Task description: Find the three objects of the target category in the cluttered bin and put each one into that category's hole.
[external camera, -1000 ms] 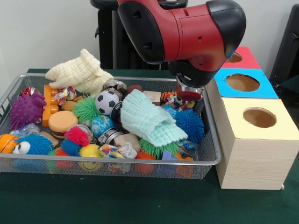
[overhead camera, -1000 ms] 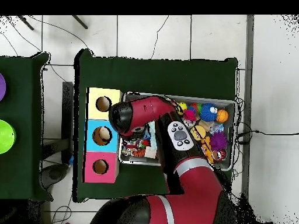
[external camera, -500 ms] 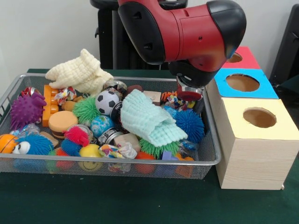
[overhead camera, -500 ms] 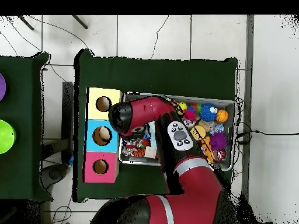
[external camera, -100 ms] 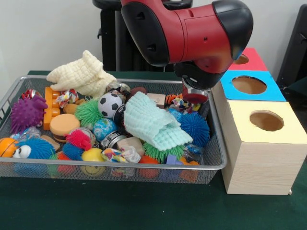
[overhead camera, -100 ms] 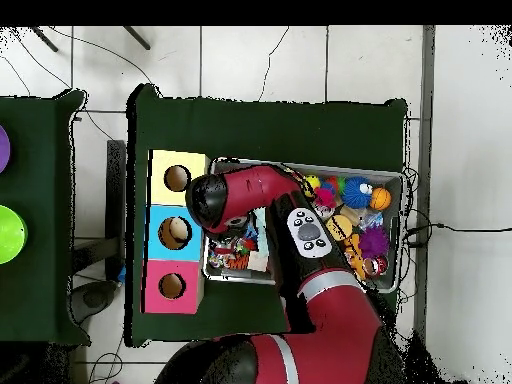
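A wire bin (external camera, -100 ms: 218, 160) of toys sits on a green table (external camera, -100 ms: 120, 206), seen from the front. At its left edge an orange ball (external camera, -100 ms: 6, 146) is cut off by the frame, beside a purple spiky ball (external camera, -100 ms: 27, 113) and a blue fuzzy ball (external camera, -100 ms: 32, 149) with an eye. A cream cloth (external camera, -100 ms: 82, 73) lies heaped over the back rim, hiding what is under it. Mid-bin are a soccer ball (external camera, -100 ms: 110, 105) and a mint cloth (external camera, -100 ms: 153, 123) draped across several toys, a green spiky one showing only at its fringe. Right of that lies a blue spiky ball (external camera, -100 ms: 194, 128). Above it the red arm (external camera, -100 ms: 187, 33) fills the top of the picture, and the gripper (external camera, -100 ms: 195, 97) hangs low over the bin's back right corner, above a small striped toy (external camera, -100 ms: 175, 101); whether its fingers are apart or hold anything cannot be told, and overhead the arm hides it entirely. At right stand three boxes with holes: yellow (external camera, -100 ms: 266, 122), blue (external camera, -100 ms: 249, 85), and red (external camera, -100 ms: 247, 59), partly behind the arm. Which toys belong to the target category cannot be made out.
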`<action>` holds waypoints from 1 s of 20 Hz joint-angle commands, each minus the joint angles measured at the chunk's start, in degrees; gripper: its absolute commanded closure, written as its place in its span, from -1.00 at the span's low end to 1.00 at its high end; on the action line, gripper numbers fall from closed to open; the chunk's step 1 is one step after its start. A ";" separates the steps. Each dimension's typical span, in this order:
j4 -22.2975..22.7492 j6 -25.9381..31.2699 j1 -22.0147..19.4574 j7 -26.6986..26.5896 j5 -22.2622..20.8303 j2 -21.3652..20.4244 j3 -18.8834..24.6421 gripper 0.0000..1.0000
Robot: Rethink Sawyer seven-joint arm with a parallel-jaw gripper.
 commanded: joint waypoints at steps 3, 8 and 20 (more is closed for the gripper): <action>6.32 -6.32 -2.08 4.42 1.49 2.07 3.11 -1.00; 5.77 -5.67 -1.92 3.55 0.69 2.21 2.75 -1.00; 5.52 -9.68 -1.96 4.13 -0.12 4.90 2.59 -1.00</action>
